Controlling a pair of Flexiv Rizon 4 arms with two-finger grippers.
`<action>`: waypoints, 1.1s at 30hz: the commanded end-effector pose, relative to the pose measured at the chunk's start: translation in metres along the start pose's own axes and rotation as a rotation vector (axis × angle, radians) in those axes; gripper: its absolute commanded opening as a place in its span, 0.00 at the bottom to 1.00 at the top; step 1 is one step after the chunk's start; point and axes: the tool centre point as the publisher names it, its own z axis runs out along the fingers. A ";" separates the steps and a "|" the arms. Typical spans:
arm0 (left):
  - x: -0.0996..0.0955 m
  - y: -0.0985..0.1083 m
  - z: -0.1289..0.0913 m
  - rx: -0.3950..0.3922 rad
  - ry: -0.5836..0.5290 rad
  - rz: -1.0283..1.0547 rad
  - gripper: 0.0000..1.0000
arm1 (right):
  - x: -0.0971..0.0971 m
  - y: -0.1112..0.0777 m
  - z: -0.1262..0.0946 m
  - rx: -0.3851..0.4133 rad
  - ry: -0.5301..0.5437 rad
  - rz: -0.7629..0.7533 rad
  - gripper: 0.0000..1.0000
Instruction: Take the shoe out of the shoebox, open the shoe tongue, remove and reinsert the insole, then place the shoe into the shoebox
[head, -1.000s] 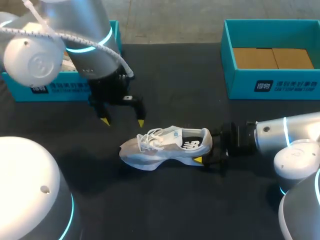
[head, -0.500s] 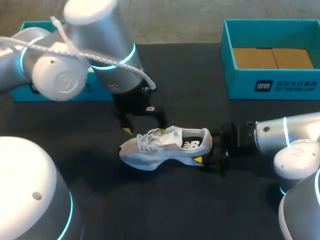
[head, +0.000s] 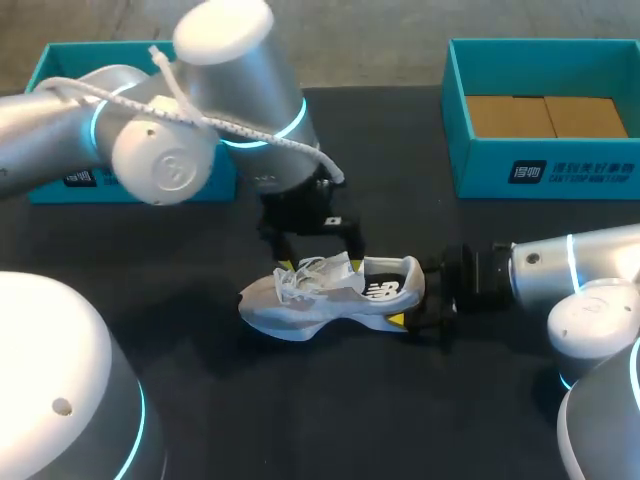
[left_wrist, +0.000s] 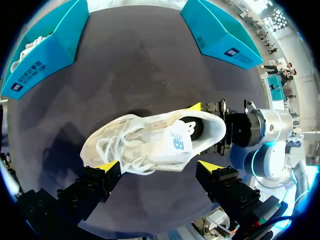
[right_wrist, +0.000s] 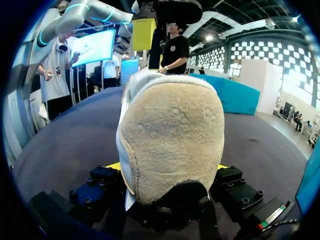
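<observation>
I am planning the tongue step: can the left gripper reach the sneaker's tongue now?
Probably yes. The open left gripper hangs just above the sneaker, over its laces, with nothing between them, and the right gripper holds its heel.

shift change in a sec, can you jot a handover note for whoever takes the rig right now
Left gripper: open, fingers above the shoe by the laces and tongue, not gripping.
Right gripper: shut on the shoe's heel, shoe upright on the table.
Boxes: right box has no shoe in it; left box holds a second shoe.
Done: shoe is out of the box.
Left: open the tongue, remove and reinsert the insole, put the shoe back in the box.
</observation>
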 end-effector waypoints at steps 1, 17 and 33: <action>0.014 -0.007 0.010 -0.007 -0.023 0.005 1.00 | 0.001 0.001 0.002 0.006 -0.002 0.000 0.00; 0.028 -0.013 0.036 0.016 -0.130 0.004 1.00 | 0.001 0.001 0.002 0.006 -0.002 0.000 0.00; 0.023 -0.022 0.052 0.034 -0.313 -0.010 1.00 | 0.001 0.001 0.002 0.006 -0.002 0.000 0.00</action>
